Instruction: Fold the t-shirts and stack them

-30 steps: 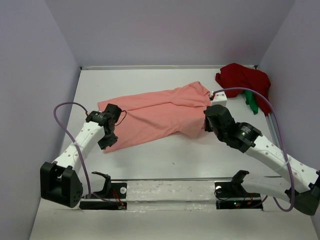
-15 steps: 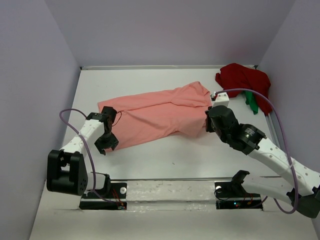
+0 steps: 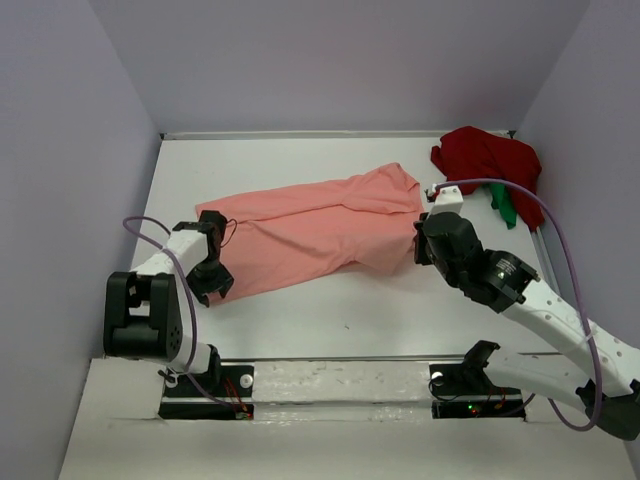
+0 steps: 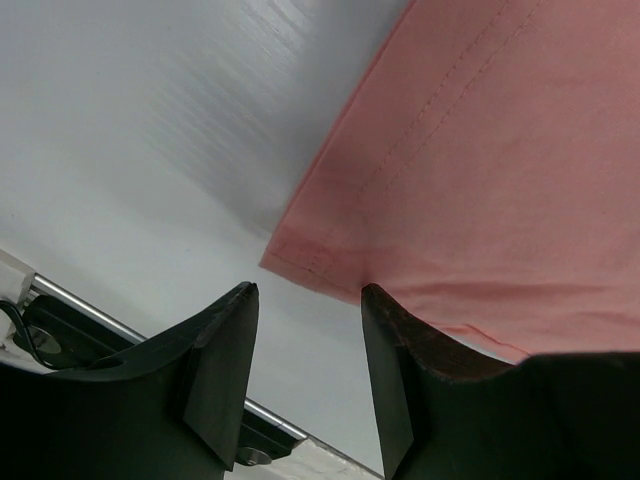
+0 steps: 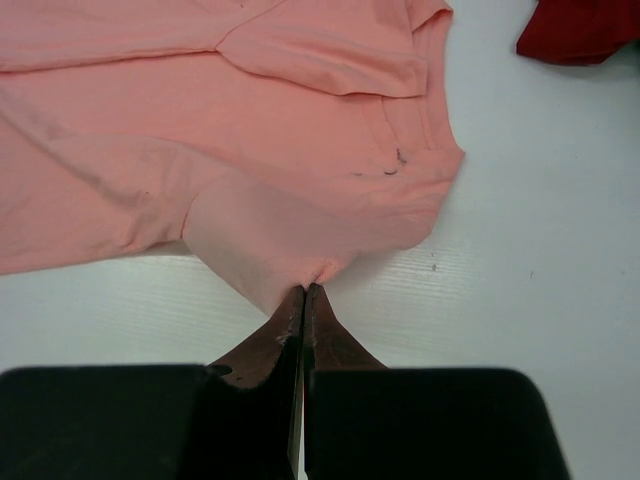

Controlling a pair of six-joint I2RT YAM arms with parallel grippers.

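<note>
- Across the middle of the bench (image 3: pixel 350 310) lies the salmon-pink t-shirt (image 3: pixel 320 228), spread long and flat. Its collar end is toward your right arm and its hem end toward your left arm.
- At the collar end, your right fingers (image 3: pixel 421 250) are pressed together on the near edge of the shirt. The right wrist view shows the right fingers (image 5: pixel 303 315) pinching a small pucker of the salmon-pink t-shirt (image 5: pixel 250 130) just below the neckline. One sleeve is folded in over the chest.
- At the hem end, your left fingers (image 3: pixel 212 283) sit low by the near corner of the shirt. The left wrist view shows the left fingers (image 4: pixel 225 360) spread apart. The stitched hem corner of the salmon-pink t-shirt (image 4: pixel 500 150) lies on the bench just beyond the gap, and no cloth is caught between them.
- Farther out, the dark red t-shirt (image 3: pixel 485 160) is bunched in the far right corner of the bench, well apart from the pink one. Its edge shows at the top right of the right wrist view as the dark red t-shirt (image 5: pixel 585 30).
- A strip of the bright green t-shirt (image 3: pixel 503 205) pokes out at the near side of the red heap, touching it.
- Lilac walls (image 3: pixel 70 200) close in the bench on three sides.
</note>
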